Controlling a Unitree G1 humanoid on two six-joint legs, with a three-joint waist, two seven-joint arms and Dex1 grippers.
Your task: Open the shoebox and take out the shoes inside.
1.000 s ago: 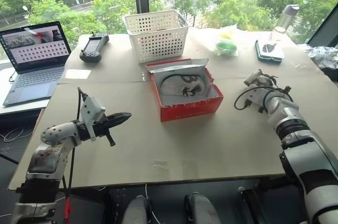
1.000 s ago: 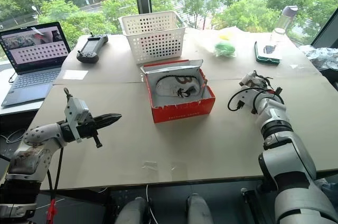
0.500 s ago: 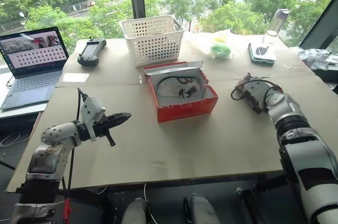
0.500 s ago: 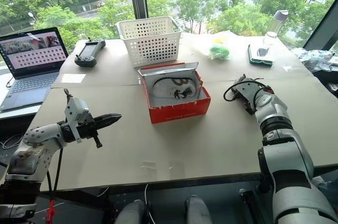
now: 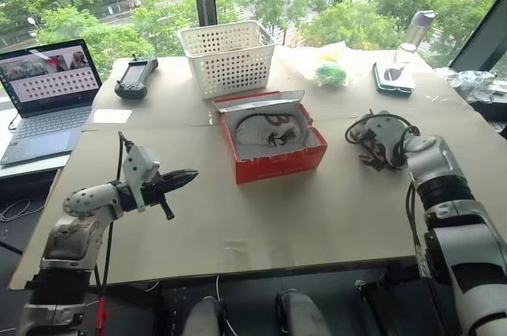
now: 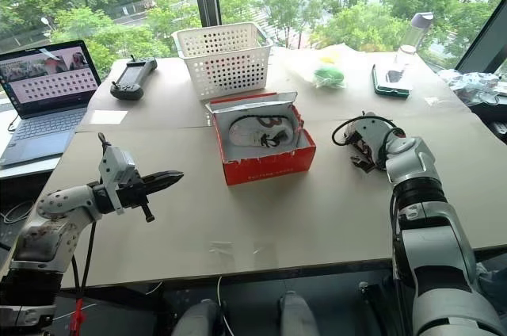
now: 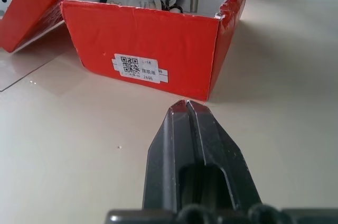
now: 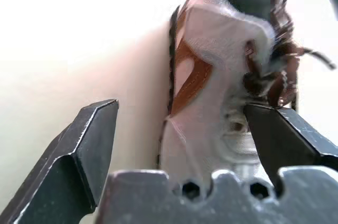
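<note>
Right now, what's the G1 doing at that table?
It's unpacking the red shoebox, which sits open with one grey-white sneaker inside. The other sneaker lies on the table to the right of the box, in front of the right gripper, whose fingers stand open on either side of it. The left gripper hovers shut, aimed at the box from the left, not touching it.

the right tool (image 8: 182, 129) hides the shoe's (image 8: 211, 76) sole.
</note>
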